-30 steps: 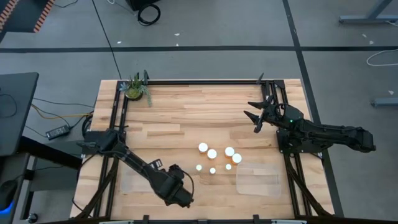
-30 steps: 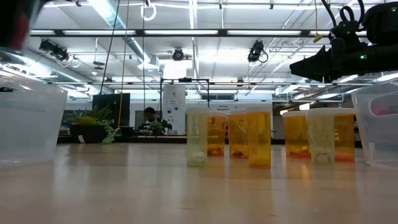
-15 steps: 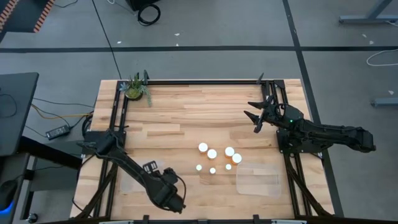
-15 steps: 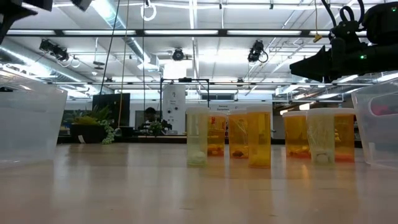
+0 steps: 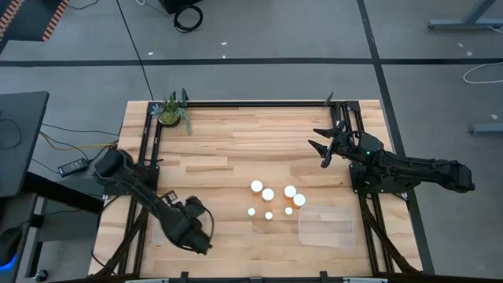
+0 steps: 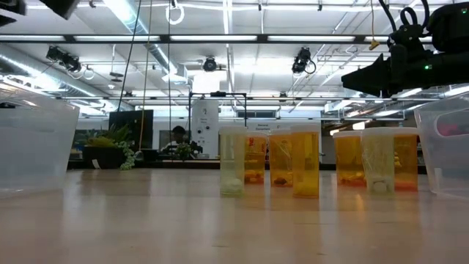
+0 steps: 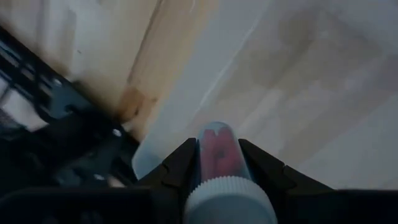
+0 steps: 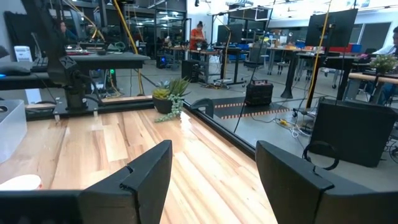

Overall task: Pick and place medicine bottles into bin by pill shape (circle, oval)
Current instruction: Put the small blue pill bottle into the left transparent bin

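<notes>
while the medicine bottle [image 7: 217, 158] sits clamped in my left hand [image 5: 195, 229], its white cap lies toward the wrist and its long axis runs straight out between the fingers [image 7: 181, 163], over the clear bin [image 5: 167, 228] at the tabletop's [image 5: 236, 149] near-left edge. seven other bottles [image 5: 268, 194] stand clustered mid-table, beside the second bin [image 5: 325, 226]. pale butcher-block planks, black frame, a small plant [image 5: 170, 112] in the far-left corner; a workshop with ceiling strip lights beyond. since a second ago my left arm has swung leftward from the centre. my right hand [image 5: 324, 147] hovers half-open, empty, far right.
</notes>
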Controlling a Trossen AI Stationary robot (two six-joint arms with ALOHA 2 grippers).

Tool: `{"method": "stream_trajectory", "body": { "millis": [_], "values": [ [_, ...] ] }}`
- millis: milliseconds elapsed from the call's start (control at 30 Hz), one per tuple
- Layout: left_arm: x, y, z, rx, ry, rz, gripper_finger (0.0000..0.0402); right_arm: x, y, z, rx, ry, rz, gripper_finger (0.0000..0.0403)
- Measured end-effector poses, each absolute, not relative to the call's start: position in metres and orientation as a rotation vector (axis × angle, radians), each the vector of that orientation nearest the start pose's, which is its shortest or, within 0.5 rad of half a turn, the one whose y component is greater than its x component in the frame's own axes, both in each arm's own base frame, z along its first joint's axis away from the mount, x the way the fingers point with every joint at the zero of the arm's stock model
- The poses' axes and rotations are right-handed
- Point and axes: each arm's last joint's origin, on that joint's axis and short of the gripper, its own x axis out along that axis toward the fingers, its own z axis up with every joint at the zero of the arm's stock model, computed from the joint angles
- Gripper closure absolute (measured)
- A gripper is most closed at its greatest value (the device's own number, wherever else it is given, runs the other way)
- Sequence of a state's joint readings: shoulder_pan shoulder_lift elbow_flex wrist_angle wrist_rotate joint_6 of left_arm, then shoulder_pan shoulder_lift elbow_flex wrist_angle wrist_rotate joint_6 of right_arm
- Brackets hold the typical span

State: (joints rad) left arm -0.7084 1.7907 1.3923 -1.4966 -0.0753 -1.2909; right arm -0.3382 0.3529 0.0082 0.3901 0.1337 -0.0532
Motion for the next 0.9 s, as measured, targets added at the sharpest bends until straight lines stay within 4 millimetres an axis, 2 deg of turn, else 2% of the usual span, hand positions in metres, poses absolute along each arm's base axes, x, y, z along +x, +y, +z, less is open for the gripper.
{"method": "stream_trajectory", "body": {
  "millis": [133,267,567,767,900],
  "values": [
    [0.206,-0.187,0.238,-0.354,1.528,0.745,0.0284,0.111,-0.043,0.173,-0.057,-0.033,-0.473,0.0164],
    [0.189,-0.187,0.236,-0.500,1.452,0.812,0.0283,0.111,-0.043,0.173,-0.057,-0.033,-0.473,0.0164],
    [0.173,-0.189,0.189,-0.638,1.423,0.843,0.0283,0.111,-0.043,0.173,-0.057,-0.033,-0.473,0.0164],
    [0.168,-0.184,0.168,-0.735,1.410,0.905,0.0287,0.111,-0.043,0.173,-0.057,-0.033,-0.473,0.0164],
    [0.166,-0.182,0.162,-0.775,1.392,0.958,0.0284,0.111,-0.043,0.173,-0.057,-0.033,-0.473,0.0164]
  ]
}}
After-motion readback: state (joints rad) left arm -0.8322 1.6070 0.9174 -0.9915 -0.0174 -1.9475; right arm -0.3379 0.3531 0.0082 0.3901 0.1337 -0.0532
